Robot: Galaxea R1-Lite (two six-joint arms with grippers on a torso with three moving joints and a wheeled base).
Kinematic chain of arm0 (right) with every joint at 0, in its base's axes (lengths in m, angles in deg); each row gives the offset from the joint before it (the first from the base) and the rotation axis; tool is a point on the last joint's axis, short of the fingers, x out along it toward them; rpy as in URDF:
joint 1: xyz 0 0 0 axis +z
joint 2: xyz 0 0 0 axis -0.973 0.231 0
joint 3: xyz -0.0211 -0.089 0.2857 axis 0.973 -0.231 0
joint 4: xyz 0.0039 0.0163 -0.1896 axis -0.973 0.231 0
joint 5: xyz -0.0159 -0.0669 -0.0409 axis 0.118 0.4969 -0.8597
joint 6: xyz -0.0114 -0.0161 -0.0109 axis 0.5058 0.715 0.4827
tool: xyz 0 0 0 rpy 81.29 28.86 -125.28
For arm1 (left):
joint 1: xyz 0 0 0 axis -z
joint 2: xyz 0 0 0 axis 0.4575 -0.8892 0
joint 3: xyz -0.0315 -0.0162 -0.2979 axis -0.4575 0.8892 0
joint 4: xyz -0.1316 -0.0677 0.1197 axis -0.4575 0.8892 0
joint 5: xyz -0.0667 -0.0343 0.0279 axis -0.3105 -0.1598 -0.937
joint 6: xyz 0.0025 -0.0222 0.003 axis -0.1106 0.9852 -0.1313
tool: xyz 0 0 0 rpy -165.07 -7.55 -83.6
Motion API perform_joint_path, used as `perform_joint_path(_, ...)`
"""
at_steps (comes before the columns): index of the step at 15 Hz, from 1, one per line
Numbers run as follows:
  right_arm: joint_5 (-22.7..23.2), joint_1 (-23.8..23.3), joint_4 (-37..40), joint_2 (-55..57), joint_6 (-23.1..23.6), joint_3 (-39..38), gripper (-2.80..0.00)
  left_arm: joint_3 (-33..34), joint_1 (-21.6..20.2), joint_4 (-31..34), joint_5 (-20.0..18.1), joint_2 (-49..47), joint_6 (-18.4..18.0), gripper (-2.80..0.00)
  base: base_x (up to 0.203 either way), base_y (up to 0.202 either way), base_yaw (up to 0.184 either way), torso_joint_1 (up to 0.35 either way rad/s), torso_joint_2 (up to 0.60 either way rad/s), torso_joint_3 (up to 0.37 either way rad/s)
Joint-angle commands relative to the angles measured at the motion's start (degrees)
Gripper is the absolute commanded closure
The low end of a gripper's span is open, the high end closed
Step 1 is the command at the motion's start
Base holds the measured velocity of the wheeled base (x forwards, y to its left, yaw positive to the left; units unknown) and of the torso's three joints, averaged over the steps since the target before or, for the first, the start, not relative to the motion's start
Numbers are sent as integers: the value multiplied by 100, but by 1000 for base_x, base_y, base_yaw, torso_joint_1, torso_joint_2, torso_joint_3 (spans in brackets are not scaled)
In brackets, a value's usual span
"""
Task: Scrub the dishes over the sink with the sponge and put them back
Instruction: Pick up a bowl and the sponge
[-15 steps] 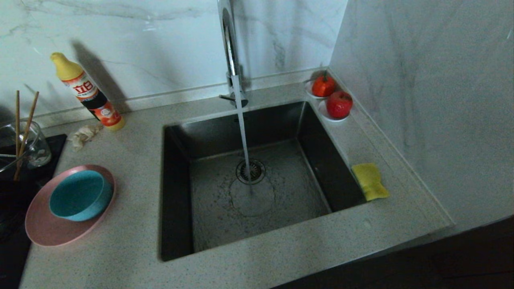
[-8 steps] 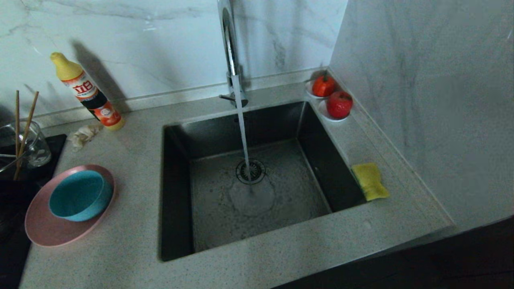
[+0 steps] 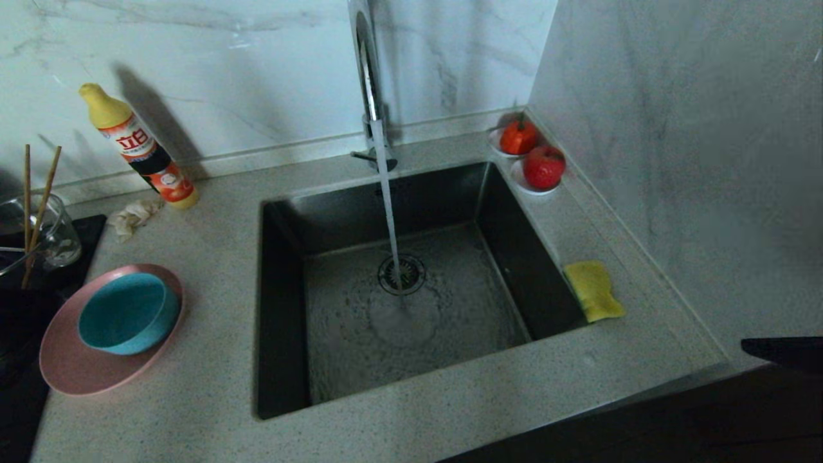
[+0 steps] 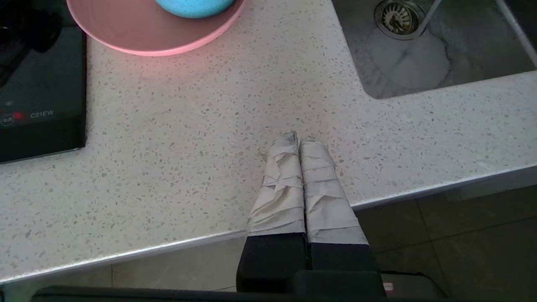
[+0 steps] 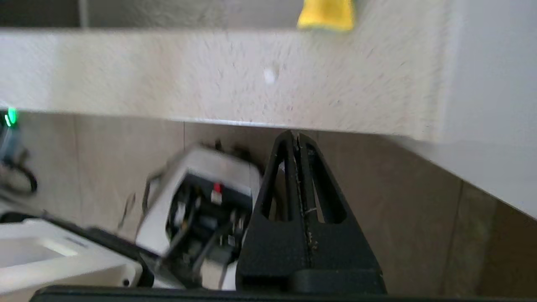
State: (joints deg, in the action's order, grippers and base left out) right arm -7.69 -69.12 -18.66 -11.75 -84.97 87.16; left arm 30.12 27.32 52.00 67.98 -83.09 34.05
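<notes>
Below counter edge, right claw [image 5: 298, 138] (pressed together), pointing toward sponge [image 5: 326, 14].

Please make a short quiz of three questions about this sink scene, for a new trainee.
1. True or false: water runs from the faucet into the sink.
2. Where does the teal-blue bowl rest? A) in the sink B) on the pink plate C) beside the sponge
3. Fill in: the right gripper has its jaws ____, below the counter edge.

Key: 1 true; 2 B; 3 shut.
</notes>
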Motion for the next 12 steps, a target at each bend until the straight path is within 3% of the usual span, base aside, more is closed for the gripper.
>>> perform_joint_path(1,-286,555,-14,792,-229,48,0,1,-1,3,1,-5,1,0,0,0,0,0,0,0)
perform_joint_path(7,-850,795,-311,1634,-629,-6,0,1,-1,1,1,-5,1,0,0,0,0,0,0,0)
perform_joint_path(12,-896,795,-322,1904,-635,-85,0,1,-1,1,1,-3,1,0,0,0,0,0,0,0)
